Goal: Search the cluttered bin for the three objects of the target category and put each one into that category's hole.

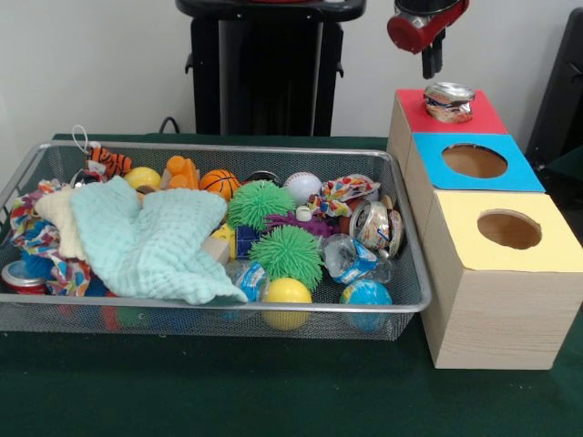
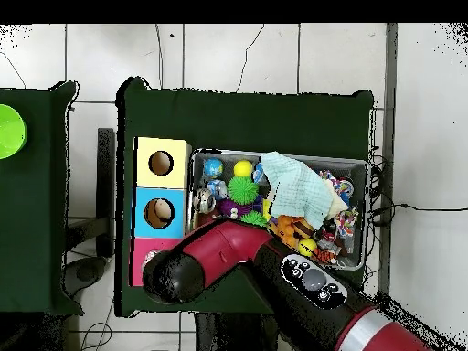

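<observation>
A crushed silver can [image 1: 448,101] lies on the red top of the far box [image 1: 481,118], covering its hole. My gripper [image 1: 430,62] hangs just above the can and clear of it, with nothing in it. In the wire bin [image 1: 273,149] another crushed can [image 1: 372,224] rests at the right end beside a crumpled clear plastic bottle with a blue label [image 1: 350,258]. A red can [image 1: 20,277] sits at the bin's left end. In the overhead view my arm [image 2: 228,251] covers the gripper and most of the red box [image 2: 139,258].
The blue box [image 1: 521,173] and the yellow box [image 1: 557,248] each show an open round hole. The bin also holds a mint cloth [image 1: 146,241], green spiky balls [image 1: 287,255], a yellow ball [image 1: 287,291], a small basketball [image 1: 219,182] and other toys.
</observation>
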Robot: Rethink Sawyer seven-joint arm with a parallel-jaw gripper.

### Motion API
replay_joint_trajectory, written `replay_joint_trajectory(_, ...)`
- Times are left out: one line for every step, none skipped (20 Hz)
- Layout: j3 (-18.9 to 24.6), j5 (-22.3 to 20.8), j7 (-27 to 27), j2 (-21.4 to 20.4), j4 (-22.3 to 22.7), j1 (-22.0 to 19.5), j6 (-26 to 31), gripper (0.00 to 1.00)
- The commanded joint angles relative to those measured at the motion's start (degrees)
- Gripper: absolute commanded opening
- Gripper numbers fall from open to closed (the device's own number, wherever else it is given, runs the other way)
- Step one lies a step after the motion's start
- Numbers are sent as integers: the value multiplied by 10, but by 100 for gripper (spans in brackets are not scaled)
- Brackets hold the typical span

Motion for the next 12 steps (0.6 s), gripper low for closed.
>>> replay_joint_trajectory(-53, -93, 15, 41, -57, 19, -100, 0)
replay_joint_trajectory(-54, -99, 14, 44, -60, 21, -109, 0)
replay_joint_trajectory(-52, -107, 11, 52, -64, 22, -126, 0)
replay_joint_trajectory(-53, -110, 11, 57, -66, 24, -132, 0)
replay_joint_trajectory(-57, -116, 16, 67, -72, 28, -147, 0)
replay_joint_trajectory(-59, -119, 19, 71, -74, 29, -155, 0)
replay_joint_trajectory(-62, -125, 25, 80, -79, 32, -170, 0)
replay_joint_trajectory(-65, -128, 28, 82, -82, 35, -176, 0)
replay_joint_trajectory(-69, -131, 32, 83, -83, 38, -182, 0)
replay_joint_trajectory(-72, -133, 35, 84, -85, 42, -185, 0)
replay_joint_trajectory(-74, -132, 39, 82, -86, 44, -188, 0)
replay_joint_trajectory(-75, -131, 42, 82, -87, 46, -189, 0)
